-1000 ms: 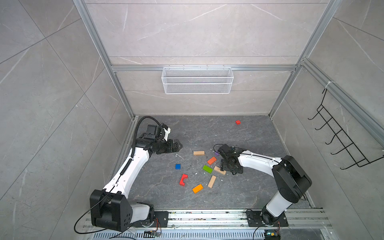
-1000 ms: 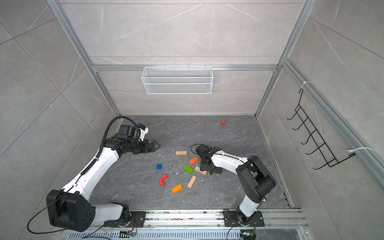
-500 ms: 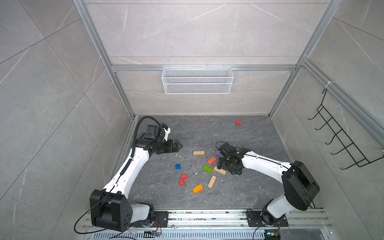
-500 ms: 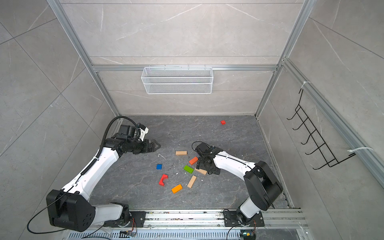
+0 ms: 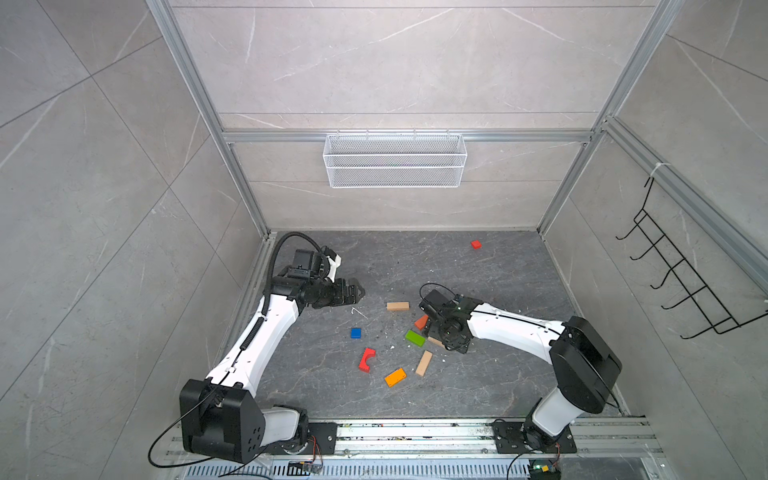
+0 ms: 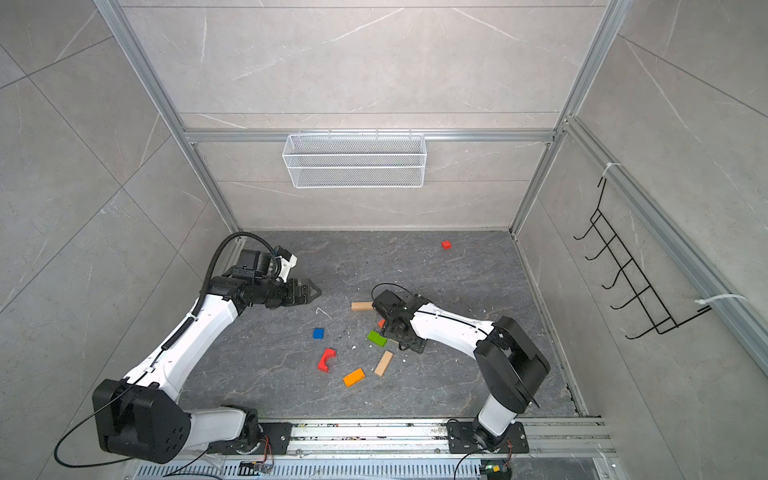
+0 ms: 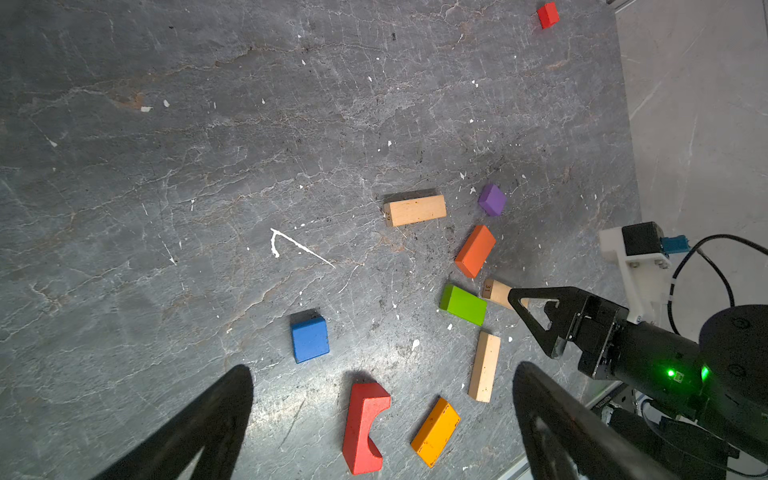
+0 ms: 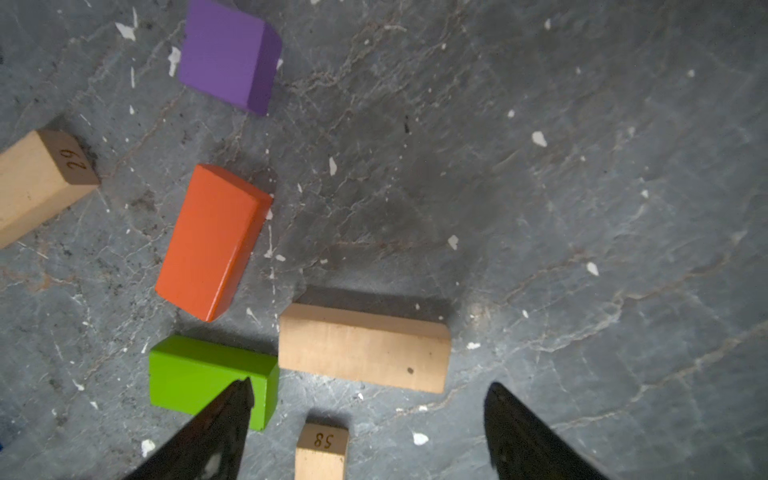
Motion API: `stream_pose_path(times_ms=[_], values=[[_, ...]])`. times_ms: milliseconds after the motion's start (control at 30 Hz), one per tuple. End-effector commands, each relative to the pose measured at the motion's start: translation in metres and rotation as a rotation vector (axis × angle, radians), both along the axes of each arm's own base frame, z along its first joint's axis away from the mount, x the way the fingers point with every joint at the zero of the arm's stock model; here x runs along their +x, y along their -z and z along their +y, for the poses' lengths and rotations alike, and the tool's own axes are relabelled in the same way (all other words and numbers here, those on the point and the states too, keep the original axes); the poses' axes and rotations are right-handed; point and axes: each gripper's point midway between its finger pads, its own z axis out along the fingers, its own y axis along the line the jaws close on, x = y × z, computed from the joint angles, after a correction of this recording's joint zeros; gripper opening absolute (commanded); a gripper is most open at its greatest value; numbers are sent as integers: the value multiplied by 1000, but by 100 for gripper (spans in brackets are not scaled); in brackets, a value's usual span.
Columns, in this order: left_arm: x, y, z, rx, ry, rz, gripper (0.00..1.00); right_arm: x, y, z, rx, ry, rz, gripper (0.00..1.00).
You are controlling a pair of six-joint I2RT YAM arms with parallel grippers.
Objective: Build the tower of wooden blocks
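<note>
Green block [image 8: 195, 370] just beside tan bar [image 8: 363, 349]

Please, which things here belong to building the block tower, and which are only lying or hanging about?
For the tower, all still scattered on the floor:
three tan bars, green block, orange-red block, orange block, red arch, blue block, purple block, small red block.

Not for the job, on the walls:
wire basket, black hook rack.

Tan bar [image 8: 363, 349]: bare matt wood; green block [image 8: 195, 374]: glossy paint; floor [image 8: 582, 187]: rough, veined stone look; basket [image 5: 395, 162]: wire mesh.
</note>
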Motion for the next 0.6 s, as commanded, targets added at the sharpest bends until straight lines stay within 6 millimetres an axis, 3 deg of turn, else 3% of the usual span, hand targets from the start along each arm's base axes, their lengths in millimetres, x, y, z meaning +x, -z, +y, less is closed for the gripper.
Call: stream_pose_path(times_ms=[0,567], values=[[-3,-9,-2,-6,21,-36,100,2,7,-5,-32,62,-15,82],[-3,-8,-2,3,22,-36,100,1,35,-1,-76,53,25,80]])
